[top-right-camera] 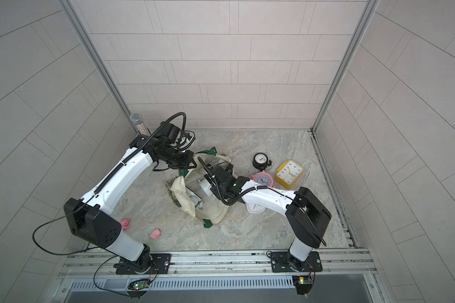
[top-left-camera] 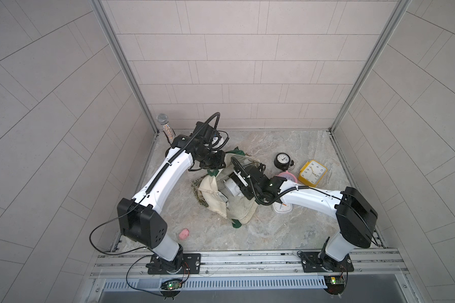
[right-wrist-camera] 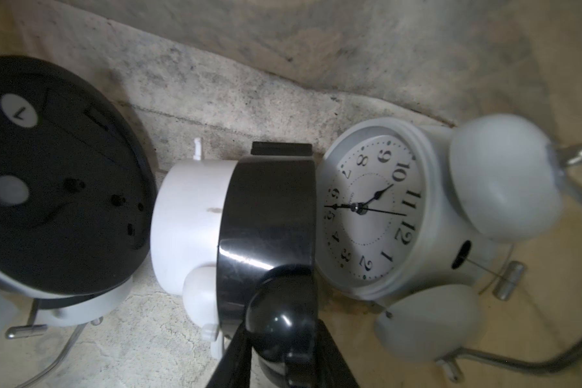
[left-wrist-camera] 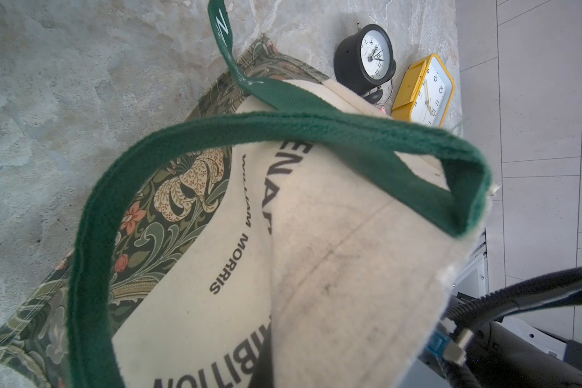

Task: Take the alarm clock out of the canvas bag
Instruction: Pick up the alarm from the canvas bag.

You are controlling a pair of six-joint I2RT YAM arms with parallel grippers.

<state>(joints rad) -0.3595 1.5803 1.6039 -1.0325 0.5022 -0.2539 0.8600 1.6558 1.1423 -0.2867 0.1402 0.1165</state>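
Deep inside canvas bag: clocks (four)

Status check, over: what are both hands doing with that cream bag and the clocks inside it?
Left hand shut, holding cream canvas bag open. Right hand inside, flanking black alarm clock's bell; grip unconfirmed. White twin-bell clock crowding beside it.

Both top views look down on the table; wrist views sit close, left outside canvas bag, right inside.
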